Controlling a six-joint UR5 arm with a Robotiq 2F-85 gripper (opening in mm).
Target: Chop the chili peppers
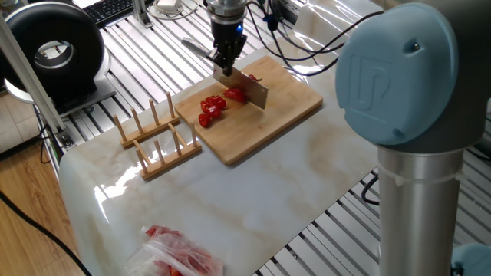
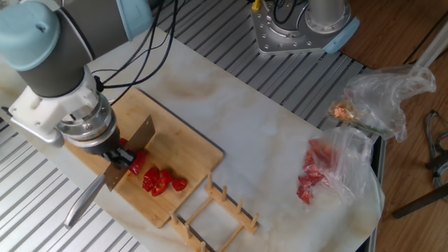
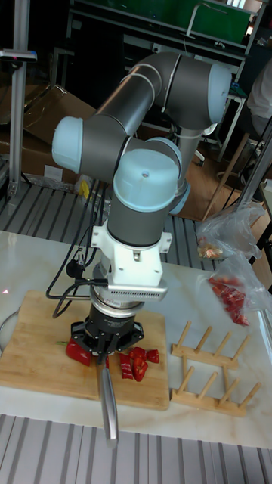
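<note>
Chili peppers in red chunks on cutting board, pincer pinching knife, blade beside uncut piece.

Gripper clamped on a cleaver – blade tilted above the cutting board, handle sticking out past the board's left edge. Chili peppers – red chunks clustered near the board's front edge. Wooden rack just beside the board's right corner. Plastic bags at the table's right edge.
</note>
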